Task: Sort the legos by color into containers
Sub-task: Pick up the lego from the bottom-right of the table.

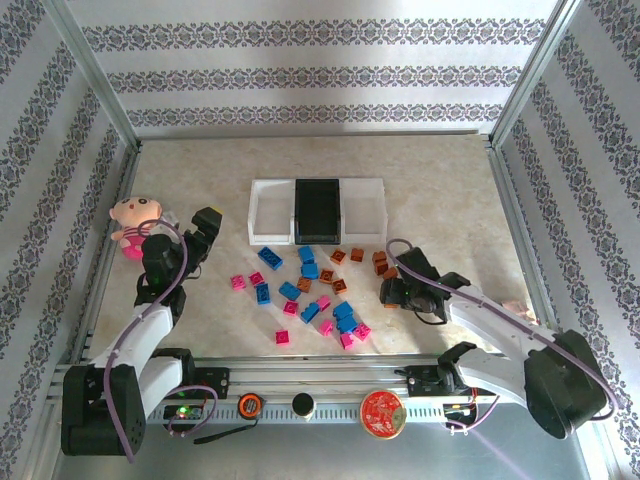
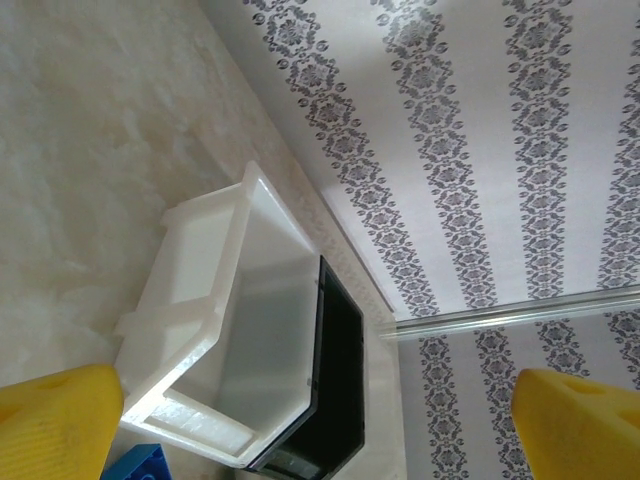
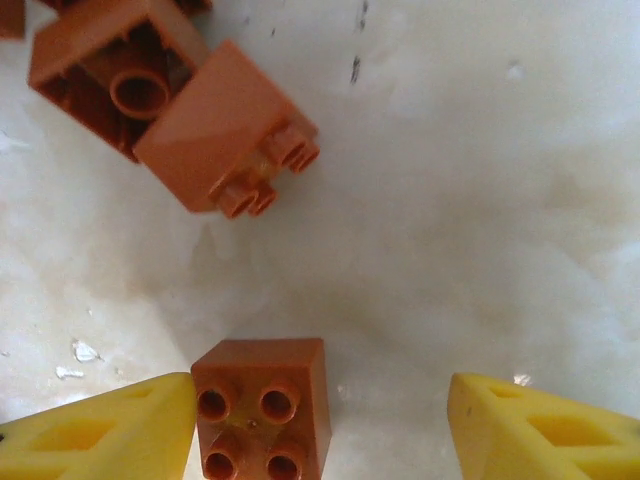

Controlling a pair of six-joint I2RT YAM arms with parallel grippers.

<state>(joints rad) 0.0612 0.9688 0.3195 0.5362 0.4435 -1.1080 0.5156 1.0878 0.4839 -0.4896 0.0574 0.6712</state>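
Fingers [image 3: 110, 425], right gripper [image 3: 320, 400]: spread astride one orange-brown lego [image 3: 262, 405], studs up on the tabletop [image 3: 480, 200], touching one of them; probably light, rigid, slick-sided, so pinch opposite flat walls; left gripper [image 2: 320, 430] gaping, empty.

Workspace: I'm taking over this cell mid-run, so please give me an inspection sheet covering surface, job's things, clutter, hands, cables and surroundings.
Surface: beige marbled table, small dark specks.
Job's things: pink, blue and orange-brown legos loose in front of the containers; white trays look empty, black one too dark to tell.
Clutter: plush doll at the left edge; red disc on the near rail.
Hands: left hand open, holding nothing; right hand open around an orange-brown lego, not yet gripped.
Cables: purple cable along the left arm, black cable looping off the right arm.
Surroundings: patterned walls, metal frame.
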